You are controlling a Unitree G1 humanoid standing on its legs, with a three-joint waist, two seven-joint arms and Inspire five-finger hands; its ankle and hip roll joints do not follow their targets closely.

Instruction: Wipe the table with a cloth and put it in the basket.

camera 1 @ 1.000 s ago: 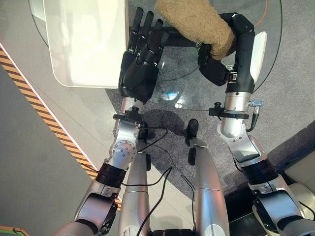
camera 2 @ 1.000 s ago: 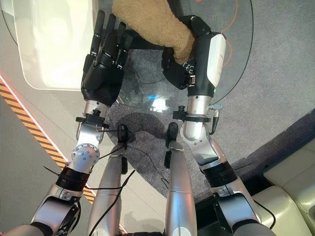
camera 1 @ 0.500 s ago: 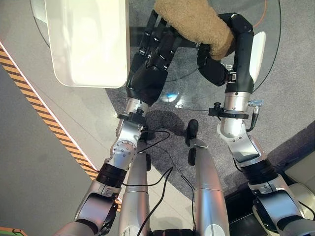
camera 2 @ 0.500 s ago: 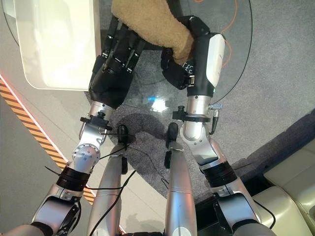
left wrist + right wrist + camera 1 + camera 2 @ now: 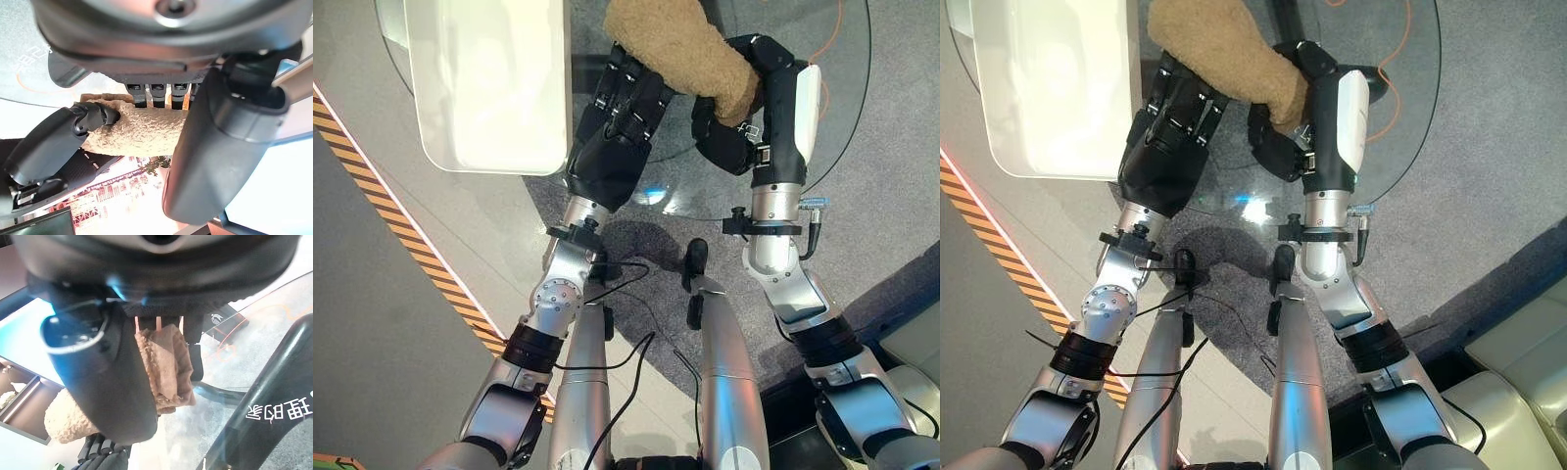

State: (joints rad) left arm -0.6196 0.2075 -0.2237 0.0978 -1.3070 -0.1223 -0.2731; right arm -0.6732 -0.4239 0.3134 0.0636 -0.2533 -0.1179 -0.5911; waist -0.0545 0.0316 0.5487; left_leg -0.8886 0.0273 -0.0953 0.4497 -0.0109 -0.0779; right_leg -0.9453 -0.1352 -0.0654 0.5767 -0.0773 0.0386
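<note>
Two hands of mine meet at the tan fuzzy cloth [image 5: 680, 49] over the round glass tabletop [image 5: 847, 88]. My right hand [image 5: 734, 137] has its fingers curled round one end of the cloth, and my right wrist view shows the fabric bunched and pinched against the thumb [image 5: 105, 377]. My left hand [image 5: 612, 147] reaches in beside it with its fingers [image 5: 154, 93] running under the cloth's other end; their tips are hidden, so I cannot tell whether they are closed on it. A white rounded tray [image 5: 489, 88] lies just to the left of that hand on the glass. An orange cord [image 5: 1400, 54] shows through the glass beyond my right hand. Below the glass lies grey carpet [image 5: 891, 215], and an orange-and-black striped strip [image 5: 372, 186] crosses the floor on my left. From my left wrist I see the cloth stretched across between both hands, with my right fingers [image 5: 90, 117] clamped onto its end.
</note>
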